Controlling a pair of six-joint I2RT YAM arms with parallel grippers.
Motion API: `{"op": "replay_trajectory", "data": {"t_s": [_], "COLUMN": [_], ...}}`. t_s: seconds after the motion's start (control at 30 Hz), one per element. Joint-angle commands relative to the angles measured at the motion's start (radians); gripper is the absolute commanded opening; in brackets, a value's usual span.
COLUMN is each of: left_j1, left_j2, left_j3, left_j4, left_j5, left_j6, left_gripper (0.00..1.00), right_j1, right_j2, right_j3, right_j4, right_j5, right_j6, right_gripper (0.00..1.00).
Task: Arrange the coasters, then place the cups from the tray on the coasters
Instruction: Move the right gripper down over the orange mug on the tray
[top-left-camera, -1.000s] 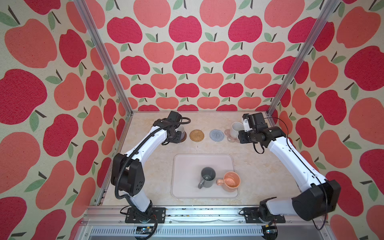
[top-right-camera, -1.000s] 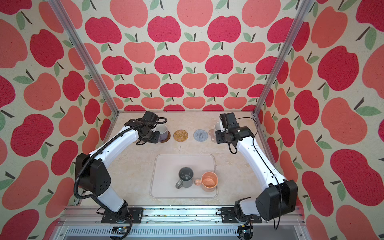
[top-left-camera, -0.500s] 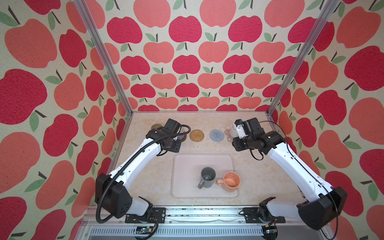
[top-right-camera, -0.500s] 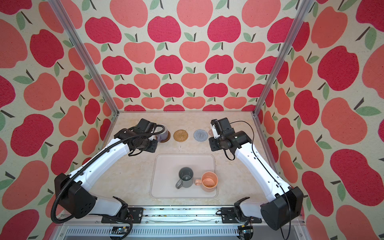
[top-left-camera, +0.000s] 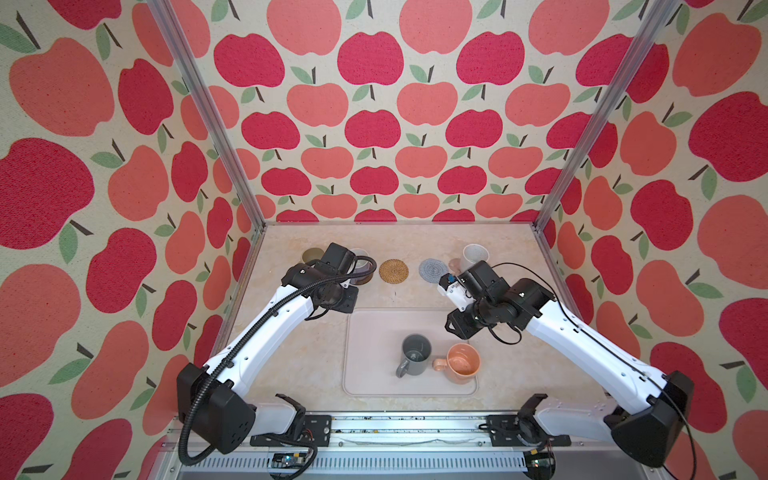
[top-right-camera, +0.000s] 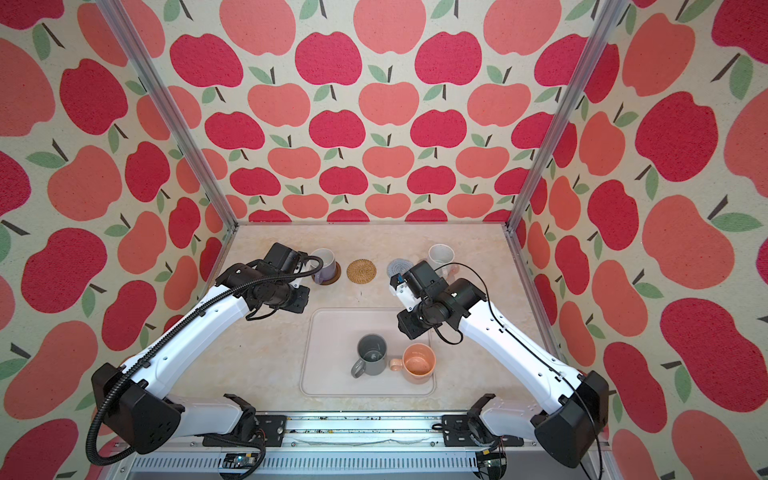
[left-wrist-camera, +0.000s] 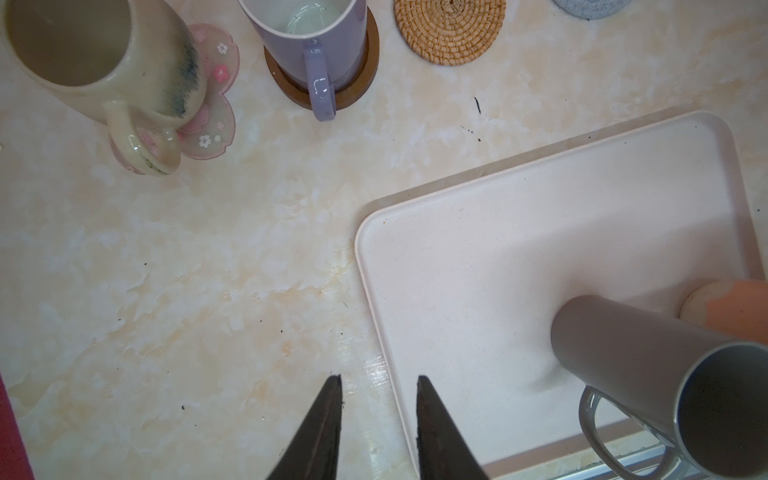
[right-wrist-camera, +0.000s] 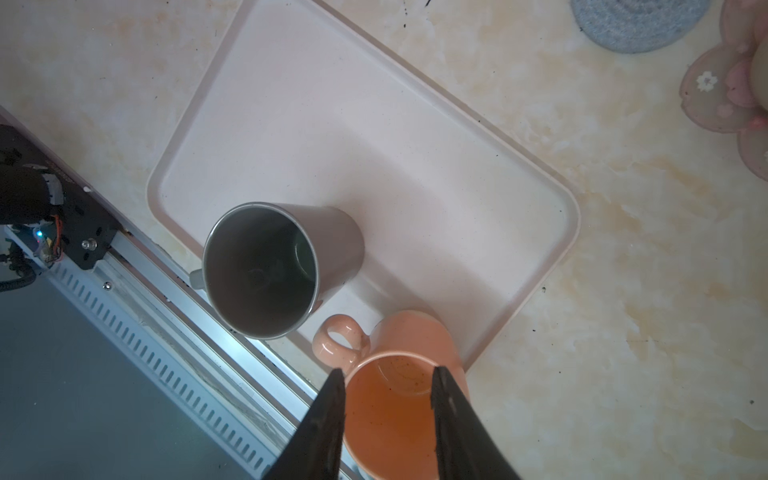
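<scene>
Now both arms have drawn back from the coaster row towards the large pale rectangular tray (top-left-camera: 374, 332); a second ago they were reaching over that row. My left gripper (left-wrist-camera: 379, 380) hangs over bare tabletop just off the tray's far left corner, jaws a little apart and empty. My right gripper (right-wrist-camera: 388, 374) hangs above the peach-orange mug (right-wrist-camera: 399, 399), jaws parted, nothing gripped. That mug and the tall dark grey mug (top-left-camera: 413, 353) stand unmoved in the tray's near half.

Beyond the tray's far edge, only the left wrist view shows plainly the squat beige-olive mug (left-wrist-camera: 83, 50) on a pink flower-shaped coaster (left-wrist-camera: 216, 124) and the lavender mug with white inside (left-wrist-camera: 311, 41) on the dark brown round coaster (left-wrist-camera: 365, 79). The tan woven rattan coaster (top-left-camera: 393, 271) and the grey-blue knitted coaster (top-left-camera: 432, 269) lie bare. The white speckled mug (top-left-camera: 475, 255), on the second pink flower-shaped coaster (right-wrist-camera: 715, 95), is partly hidden behind my right arm in both top views.
</scene>
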Motion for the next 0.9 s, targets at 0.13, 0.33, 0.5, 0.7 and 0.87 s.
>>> {"op": "replay_trajectory", "data": {"t_s": [0.13, 0.33, 0.5, 0.7, 0.87], "left_j1": [0.003, 0.003, 0.005, 0.006, 0.013], "left_j2": [0.021, 0.022, 0.02, 0.023, 0.019], "left_j3": [0.032, 0.021, 0.017, 0.006, -0.012], "left_j4": [-0.02, -0.027, -0.023, -0.017, -0.01], "left_j5": [-0.004, -0.016, -0.02, -0.017, -0.02], "left_j6": [0.01, 0.003, 0.001, -0.005, -0.005], "left_gripper": [0.32, 0.32, 0.32, 0.32, 0.32], "right_j1": [0.159, 0.244, 0.269, 0.271, 0.272], "right_j2": [0.004, 0.073, 0.139, 0.191, 0.231], "right_j3": [-0.007, 0.002, 0.011, 0.038, 0.042], "right_j4": [-0.076, -0.146, -0.173, -0.161, -0.169], "right_j5": [-0.083, -0.07, -0.038, 0.005, 0.039], "right_j6": [-0.122, -0.174, -0.213, -0.252, -0.283], "right_gripper": [0.37, 0.37, 0.4, 0.4, 0.43]}}
